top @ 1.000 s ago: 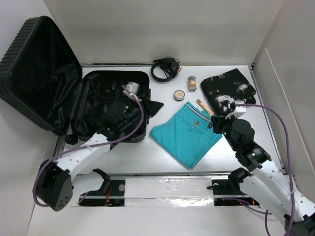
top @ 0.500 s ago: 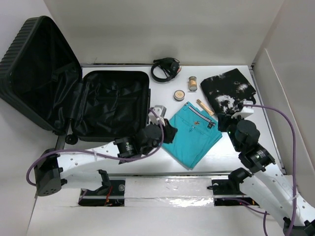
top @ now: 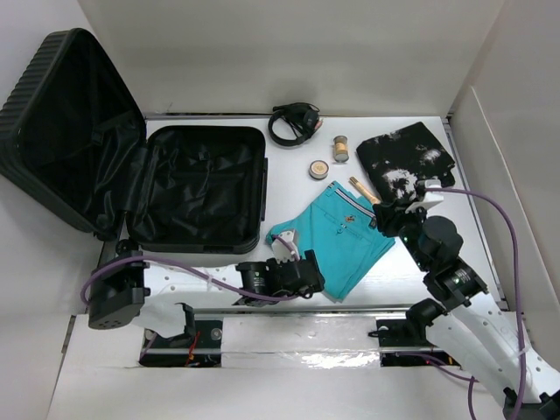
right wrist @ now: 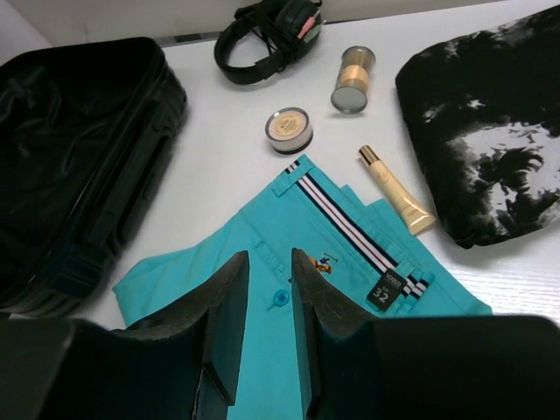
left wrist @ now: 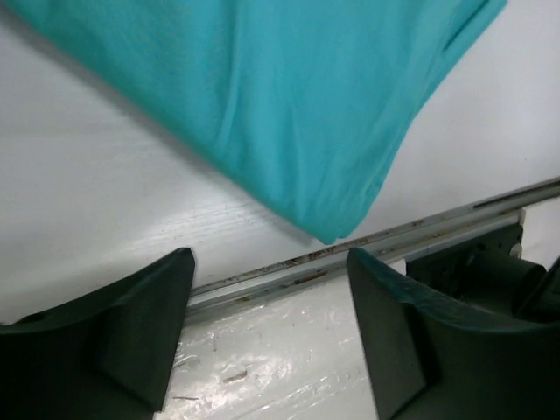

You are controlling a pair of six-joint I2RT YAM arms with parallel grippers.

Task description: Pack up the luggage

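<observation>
The luggage lies open at the far left, its lid leaned against the left wall. The folded teal shorts lie just to its right. The left gripper is held low at the shorts' near corner, jaws spread wide with nothing between them. The right gripper hangs over the waistband end, its fingers almost together and empty.

The shorts appear to be the next item to be packed. The near corner should be taken well inside the open jaws, with every folded layer caught, so that the stack is not shaken open when lifted. A lift clear of the luggage rim is called for before the shorts are carried left.
</observation>
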